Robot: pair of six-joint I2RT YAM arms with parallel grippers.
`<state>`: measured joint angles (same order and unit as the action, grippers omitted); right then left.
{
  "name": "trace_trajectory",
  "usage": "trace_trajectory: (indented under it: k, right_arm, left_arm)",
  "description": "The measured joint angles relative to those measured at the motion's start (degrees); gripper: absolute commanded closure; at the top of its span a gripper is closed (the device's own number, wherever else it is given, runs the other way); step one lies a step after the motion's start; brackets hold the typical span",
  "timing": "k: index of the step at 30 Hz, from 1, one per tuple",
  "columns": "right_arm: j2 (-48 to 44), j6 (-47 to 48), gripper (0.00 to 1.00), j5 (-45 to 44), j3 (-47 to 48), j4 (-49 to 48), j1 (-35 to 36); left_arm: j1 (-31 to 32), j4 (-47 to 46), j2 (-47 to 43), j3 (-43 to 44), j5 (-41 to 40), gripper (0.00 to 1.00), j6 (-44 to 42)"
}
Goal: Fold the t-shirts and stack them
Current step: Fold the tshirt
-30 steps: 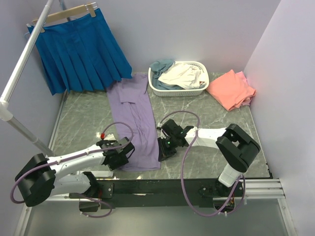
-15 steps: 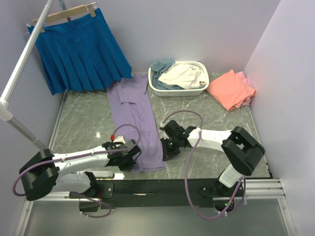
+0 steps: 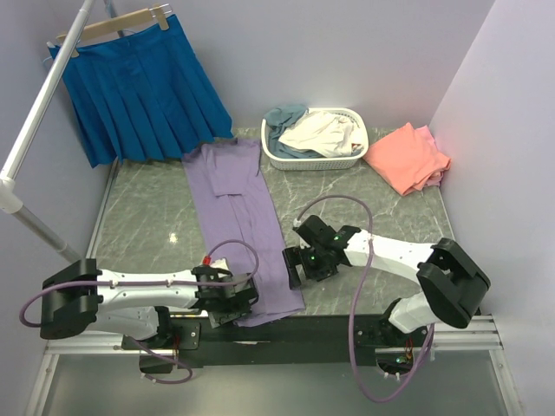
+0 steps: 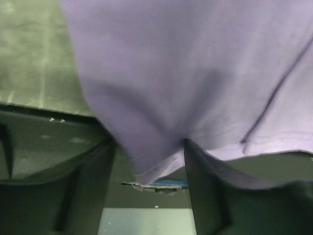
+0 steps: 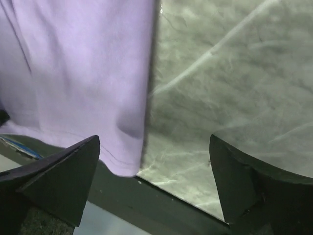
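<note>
The lavender t-shirt (image 3: 243, 217) lies as a long narrow strip down the marble table, its hem at the near edge. My left gripper (image 3: 232, 302) is at the hem's left corner. In the left wrist view the left gripper (image 4: 149, 147) is open, with the shirt (image 4: 186, 73) sagging loosely between the fingers. My right gripper (image 3: 295, 264) is at the strip's right edge. The right wrist view shows the right gripper (image 5: 154, 142) wide open over the shirt's corner (image 5: 122, 156), gripping nothing. Coral-pink t-shirts (image 3: 408, 156) are piled at the back right.
A white lattice basket (image 3: 286, 161) at the back holds cream (image 3: 323, 132) and grey-blue (image 3: 282, 117) t-shirts. A blue pleated skirt (image 3: 139, 87) hangs on a hanger at the back left by a slanted white pole (image 3: 43, 100). A black rail (image 3: 286, 334) runs along the near edge.
The left arm drew back toward the near edge, dragging the lavender shirt's hem with it. Both grippers then opened wider and let go of the hem.
</note>
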<state>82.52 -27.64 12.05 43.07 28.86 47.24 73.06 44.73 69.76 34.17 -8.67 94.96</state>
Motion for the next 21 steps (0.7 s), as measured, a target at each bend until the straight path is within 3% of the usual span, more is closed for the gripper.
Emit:
trace_trajectory:
  k: [16,18,21]
  right_arm:
    - [-6.3,-3.1,0.0,7.1,-7.2,-6.5,-0.2]
    - [-7.1,-3.7,0.1,7.7,-8.1,-7.5,-0.2]
    - [-7.2,-4.5,0.54,8.8,-9.2,-9.1,-0.2]
  left_arm:
    - [3.1,2.3,1.7,0.8,-2.0,0.47,2.0]
    - [3.3,2.4,1.8,0.9,-2.2,0.48,2.1]
    - [3.5,2.5,1.8,0.9,-2.4,0.51,2.3]
